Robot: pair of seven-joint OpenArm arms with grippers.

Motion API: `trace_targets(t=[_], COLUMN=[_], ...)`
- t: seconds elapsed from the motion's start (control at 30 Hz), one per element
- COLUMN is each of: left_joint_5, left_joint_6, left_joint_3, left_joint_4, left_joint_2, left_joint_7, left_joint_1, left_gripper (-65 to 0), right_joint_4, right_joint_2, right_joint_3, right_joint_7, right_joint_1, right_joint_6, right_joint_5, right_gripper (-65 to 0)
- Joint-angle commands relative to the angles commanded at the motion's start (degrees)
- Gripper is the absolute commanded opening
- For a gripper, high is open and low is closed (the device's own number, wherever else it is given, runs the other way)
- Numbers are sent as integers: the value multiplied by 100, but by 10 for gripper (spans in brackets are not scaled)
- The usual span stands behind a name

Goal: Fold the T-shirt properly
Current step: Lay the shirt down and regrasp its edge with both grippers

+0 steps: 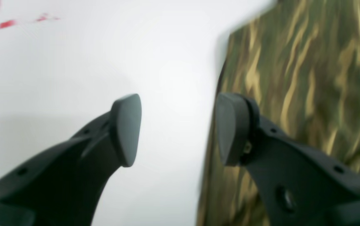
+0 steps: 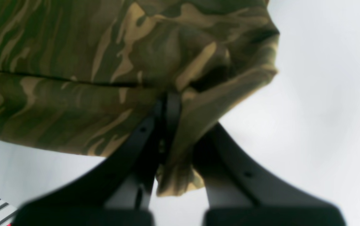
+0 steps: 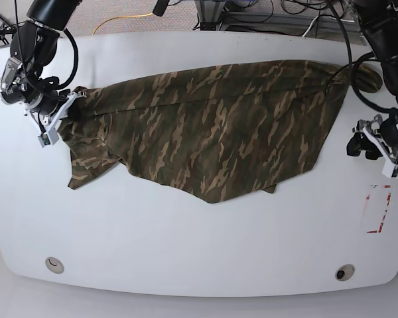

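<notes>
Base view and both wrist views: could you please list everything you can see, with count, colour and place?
T-shirt: one, camouflage in olive, brown and tan, spread across the middle of the table, one end lifted at the base view's left.
Table: one, white, under everything.
Red marks: one patch, red, on the table's surface near the base view's right edge.
Round fittings: two, pale, near the table's front edge.
Cables: several, black and one yellow, behind the table.
Right gripper: one, black, shut on the T-shirt's edge.
Left gripper: one, black, open, beside the T-shirt's edge, holding nothing.
</notes>
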Motion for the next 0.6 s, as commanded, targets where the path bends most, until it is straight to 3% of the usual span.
trace_targets(t=[0.17,0.37,0.6], left_joint_5=[642,651,651], left_joint_6=[0,0,0], left_joint_3=[308,941,1037], left_joint_4=[-624,-1257,-1969], left_joint_2=[422,598,800], left_joint_7=[-659,-993,-1222], left_joint_1=[-299,-527,-607], left_gripper=[-304,-304,-304], right_joint_4=[0,-9,-9], right_joint_2=[-9,-9,-9], right_joint_3=[18,18,26], right_joint_7=[0,0,0], right_joint_1=[79,105,114], right_joint_6=[0,0,0], right_joint_5=[0,0,0], right_gripper=[-650,-650,-650])
